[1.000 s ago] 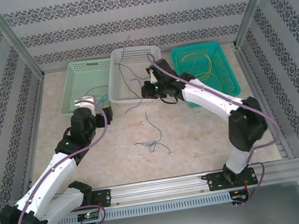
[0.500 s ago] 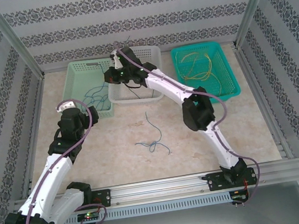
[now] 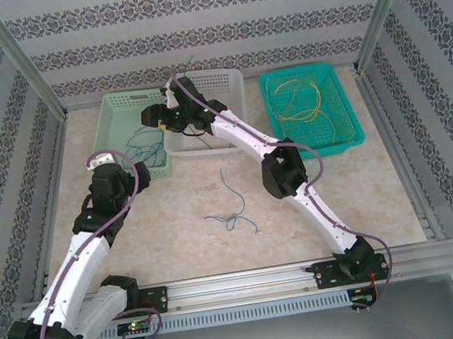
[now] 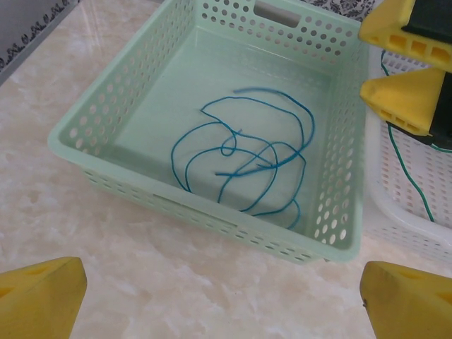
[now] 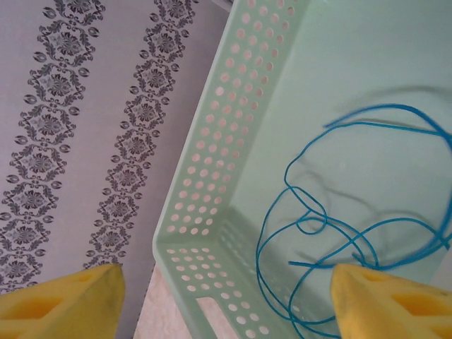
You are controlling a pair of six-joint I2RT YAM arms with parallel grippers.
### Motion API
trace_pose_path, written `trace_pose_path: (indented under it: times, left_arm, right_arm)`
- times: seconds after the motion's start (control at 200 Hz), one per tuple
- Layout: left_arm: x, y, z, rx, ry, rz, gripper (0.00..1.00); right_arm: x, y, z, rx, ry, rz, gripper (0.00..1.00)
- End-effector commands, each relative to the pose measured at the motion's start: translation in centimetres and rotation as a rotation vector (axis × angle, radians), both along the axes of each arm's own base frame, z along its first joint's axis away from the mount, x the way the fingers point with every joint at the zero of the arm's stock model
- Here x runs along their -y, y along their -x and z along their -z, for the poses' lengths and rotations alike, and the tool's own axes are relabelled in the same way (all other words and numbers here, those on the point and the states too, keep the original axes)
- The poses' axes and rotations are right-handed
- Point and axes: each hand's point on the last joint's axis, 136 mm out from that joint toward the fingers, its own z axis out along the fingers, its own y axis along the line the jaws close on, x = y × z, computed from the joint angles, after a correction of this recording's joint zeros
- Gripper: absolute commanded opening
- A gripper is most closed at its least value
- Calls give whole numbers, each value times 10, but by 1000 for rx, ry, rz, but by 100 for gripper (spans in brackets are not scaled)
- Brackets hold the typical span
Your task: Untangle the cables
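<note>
Marble-look table (image 3: 381, 190), patterned walls. Blue cables (image 4: 244, 166) lie coiled in the light green basket (image 4: 106, 120), far left. Yellow cables (image 3: 301, 100) in the teal basket (image 3: 354, 130), far right. Green cable (image 4: 409, 169) in the white basket (image 3: 230, 76) between them. Loose cable tangle (image 3: 230, 207) mid-table. Right gripper (image 5: 226, 293) is over the light green basket, fingers wide, empty. Left gripper (image 4: 226, 296) is on its near side, fingers wide, empty.

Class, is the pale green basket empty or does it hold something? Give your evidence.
Not empty. The pale green basket holds looped blue cables lying on its floor.
</note>
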Motion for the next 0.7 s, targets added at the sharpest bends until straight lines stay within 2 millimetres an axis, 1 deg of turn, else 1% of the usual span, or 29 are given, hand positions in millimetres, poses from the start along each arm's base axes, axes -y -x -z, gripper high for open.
trace_pose_path:
  times: [0.0,0.065,0.155,0.17,0.24,0.29,0.335,0.39,0.4,0.415,0.42,0.435,0.44,0.455,0.48,0.495,0.5,0.515,0.55,0.57,0.595,0.644,0.654,0.699]
  left_arm:
    - [1,2,7,-32,37,-2,100]
    - [5,1,8,-38,49,15,100]
    - [15,1,10,-44,69,71,100]
    - [17,0,11,-44,71,86,100]
    - [35,-1,13,-30,99,189,95]
    - [51,2,16,-27,107,275,92]
    - [66,6,20,-37,86,358,90]
    - [83,15,28,-67,26,449,89]
    - [87,17,30,-75,15,469,89]
    - [92,19,33,-84,-6,500,89]
    - [94,20,33,-86,-12,511,89]
    - [100,23,36,-93,-30,543,89]
    - [102,24,37,-96,-32,554,89]
    - [109,27,40,-104,-50,590,89]
    - [118,31,45,-116,-70,643,89]
    - [125,33,48,-122,-83,678,90]
    - [128,34,49,-125,-86,688,90]
    - [134,37,51,-131,-96,718,90]
    - [147,43,59,-154,-117,782,90]
    - [153,45,64,-167,-130,808,89]
    - [160,49,69,-181,-140,840,89]
    - [171,55,78,-199,-155,897,89]
    - [173,56,80,-202,-157,909,89]
    - [182,60,81,-203,-166,954,89]
  right_arm:
    - [4,5,-43,47,-27,13,83]
    - [5,9,-52,50,-36,0,85]
    - [1,22,-68,58,-74,-51,86]
    - [-1,25,-73,63,-85,-62,86]
    - [-3,38,-90,92,-115,-104,85]
    - [0,46,-103,120,-114,-126,84]
    - [7,54,-111,139,-97,-146,83]
    - [23,62,-116,161,-63,-155,81]
    - [26,63,-113,159,-51,-153,81]
    - [32,64,-114,164,-40,-148,80]
    - [34,65,-111,160,-32,-147,80]
    - [41,66,-114,168,-23,-141,80]
    - [42,66,-111,165,-17,-138,79]
    - [49,67,-112,172,-7,-130,79]
    - [60,70,-108,167,8,-117,78]
    - [67,72,-109,175,13,-111,78]
    - [70,72,-107,170,18,-108,78]
    - [76,74,-108,176,20,-100,78]
    - [93,79,-103,173,40,-80,78]
    - [102,81,-98,168,55,-68,78]
    - [116,84,-98,171,69,-48,78]
    - [140,89,-90,160,96,-16,80]
    - [145,90,-91,163,98,-7,80]
    - [166,94,-85,147,112,21,80]
